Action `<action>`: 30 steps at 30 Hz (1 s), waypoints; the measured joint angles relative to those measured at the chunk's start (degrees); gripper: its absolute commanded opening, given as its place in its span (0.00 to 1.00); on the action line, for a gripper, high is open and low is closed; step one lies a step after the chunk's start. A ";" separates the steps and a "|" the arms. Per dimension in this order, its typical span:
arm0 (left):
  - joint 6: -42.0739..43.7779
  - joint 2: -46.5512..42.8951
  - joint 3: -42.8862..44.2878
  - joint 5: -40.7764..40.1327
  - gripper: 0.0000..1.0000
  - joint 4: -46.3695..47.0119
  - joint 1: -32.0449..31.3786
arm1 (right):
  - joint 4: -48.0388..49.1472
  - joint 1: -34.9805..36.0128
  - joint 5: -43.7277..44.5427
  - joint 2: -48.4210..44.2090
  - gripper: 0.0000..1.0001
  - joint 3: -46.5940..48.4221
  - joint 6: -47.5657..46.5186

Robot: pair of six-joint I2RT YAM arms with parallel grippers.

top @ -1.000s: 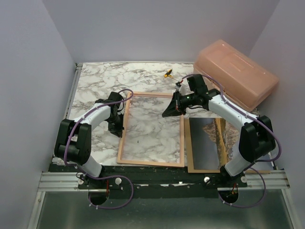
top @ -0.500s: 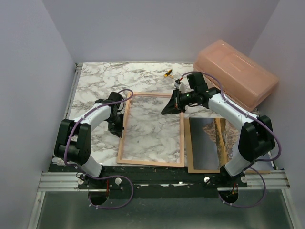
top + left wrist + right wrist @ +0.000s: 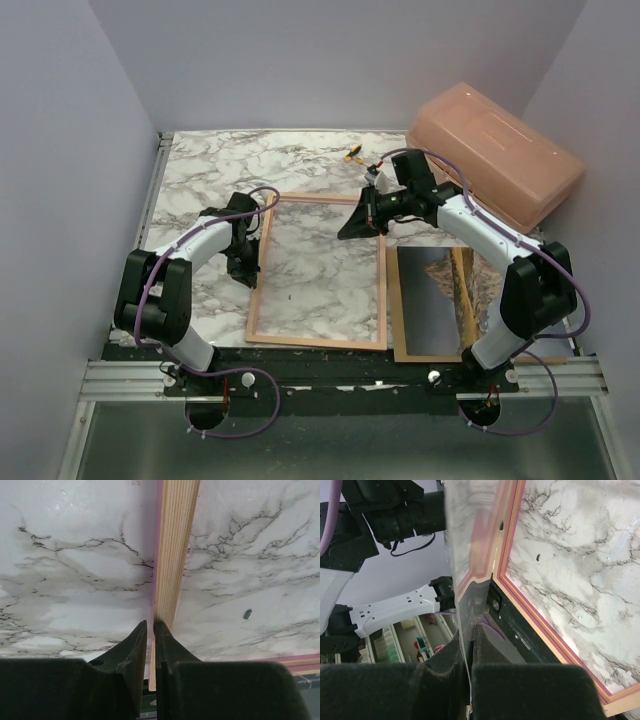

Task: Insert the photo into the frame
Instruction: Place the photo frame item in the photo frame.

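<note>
The frame (image 3: pixel 318 341) lies flat on the marble table, wood-coloured back up. My left gripper (image 3: pixel 243 268) is at its left rail. In the left wrist view the shut fingertips (image 3: pixel 150 625) rest on that wooden rail (image 3: pixel 172 555). My right gripper (image 3: pixel 352 228) hovers at the frame's far right corner. In the right wrist view it (image 3: pixel 470 630) is shut on a thin clear sheet (image 3: pixel 470 540), held on edge above the pink-lined frame rail (image 3: pixel 550 640). The photo (image 3: pixel 440 300) lies face up to the right of the frame, on the brown backing board (image 3: pixel 397 300).
A salmon plastic box (image 3: pixel 495 165) stands at the back right against the wall. A small yellow item (image 3: pixel 352 154) lies on the marble behind the frame. Walls close in the left, back and right sides. My left arm (image 3: pixel 395 610) shows in the right wrist view.
My right gripper has risen slightly and shifted a little toward the back left with the clear sheet. The left arm and the frame have not moved.
</note>
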 measured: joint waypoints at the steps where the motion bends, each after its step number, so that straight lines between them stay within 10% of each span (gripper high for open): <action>1: 0.00 0.00 0.00 0.02 0.14 -0.02 0.00 | 0.00 0.09 0.00 0.00 0.01 0.00 0.02; 30: 0.02 0.02 0.04 -0.02 0.14 -0.04 -0.22 | 0.57 1.07 3.76 -1.14 0.01 -2.08 1.31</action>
